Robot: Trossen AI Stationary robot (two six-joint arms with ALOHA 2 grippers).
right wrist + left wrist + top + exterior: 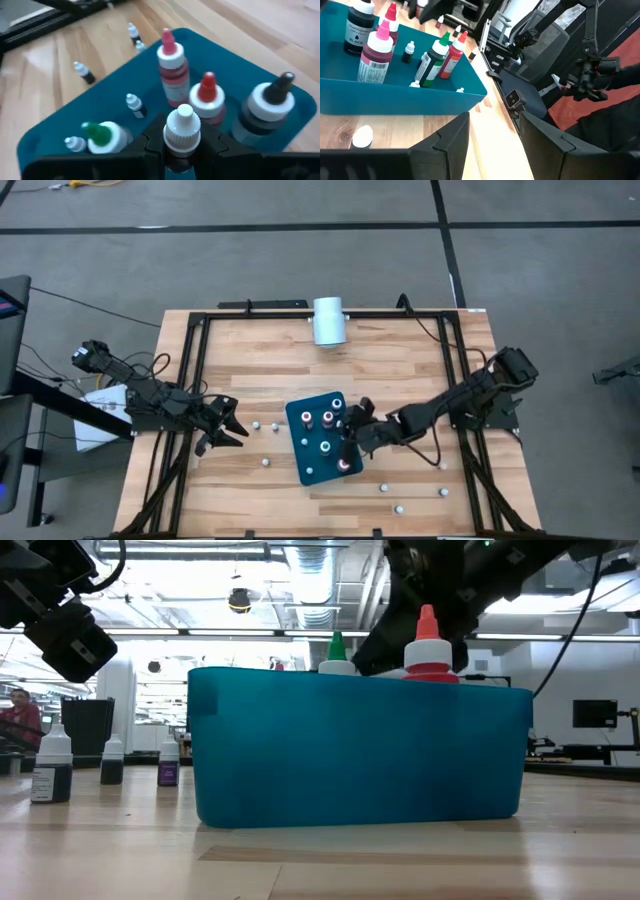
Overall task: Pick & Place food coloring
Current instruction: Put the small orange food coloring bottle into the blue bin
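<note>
The right gripper (pixel 350 432) is over the teal tray (pixel 300 465), near its right edge, and its fingers pinch a small bottle with a white ribbed cap (pixel 183 126) by the neck. This bottle hangs above the inside of the tray, among the others.

Inside the tray several food coloring bottles stand upright: one with a pink tip (pixel 171 70), two with red tips (pixel 208 97), a wider one with a black tip (pixel 267 107), one with a green tip (pixel 100 136), and a few very small ones.

More small bottles stand on the wooden table (pixel 250 355) outside the tray: some to the left of it (pixel 266 426), some to the right near the front edge (pixel 398 507).

The left gripper (pixel 228 425) waits above the table, to the left of the tray and apart from it. Its fingers (pixel 545 145) are spread and hold nothing.

A large white cylinder (pixel 328 320) lies at the far edge of the table.
</note>
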